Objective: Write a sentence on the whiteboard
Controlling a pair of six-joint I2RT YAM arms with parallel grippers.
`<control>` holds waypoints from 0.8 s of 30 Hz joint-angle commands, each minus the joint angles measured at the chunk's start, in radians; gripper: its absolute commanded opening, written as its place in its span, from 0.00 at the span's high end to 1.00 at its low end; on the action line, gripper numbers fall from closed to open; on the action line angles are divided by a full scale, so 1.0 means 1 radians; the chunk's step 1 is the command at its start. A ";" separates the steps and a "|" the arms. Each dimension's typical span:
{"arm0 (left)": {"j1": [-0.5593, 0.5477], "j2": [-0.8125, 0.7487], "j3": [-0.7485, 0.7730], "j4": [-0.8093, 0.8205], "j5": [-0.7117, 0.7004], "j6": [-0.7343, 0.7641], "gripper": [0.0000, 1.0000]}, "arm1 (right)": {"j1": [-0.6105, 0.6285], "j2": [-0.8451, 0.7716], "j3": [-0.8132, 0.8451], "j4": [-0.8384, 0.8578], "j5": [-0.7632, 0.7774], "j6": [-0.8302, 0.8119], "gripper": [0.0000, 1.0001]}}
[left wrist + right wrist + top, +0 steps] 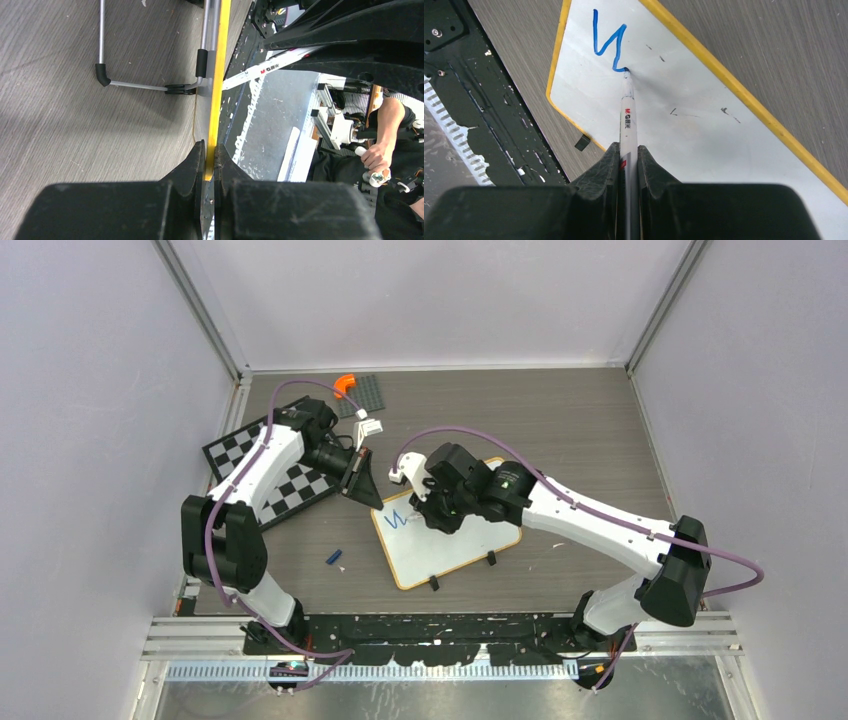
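Observation:
The whiteboard (450, 548) stands propped up on the table, white with a yellow rim and black feet. My left gripper (368, 492) is shut on its far-left corner; the left wrist view shows the jaws clamped on the yellow rim (218, 90). My right gripper (628, 150) is shut on a white marker (628, 115), its tip touching the board (704, 120). Of the sentence, only one blue zigzag stroke (606, 42) shows, near the board's left end; it also shows in the top view (398, 521).
A black-and-white checkered board (275, 475) lies at the left under the left arm. A grey plate (362, 395) with an orange piece (345, 383) lies at the back. A blue marker cap (334, 557) lies left of the whiteboard.

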 commanded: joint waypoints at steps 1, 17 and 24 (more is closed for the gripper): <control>0.001 0.005 -0.006 -0.009 0.013 -0.001 1.00 | -0.015 -0.015 0.059 0.028 0.027 -0.010 1.00; 0.000 0.004 -0.001 -0.008 0.012 0.000 1.00 | -0.018 -0.073 0.082 -0.040 -0.042 -0.018 1.00; 0.000 0.002 -0.005 -0.007 0.007 0.004 1.00 | -0.019 -0.142 -0.008 -0.050 -0.077 -0.010 1.00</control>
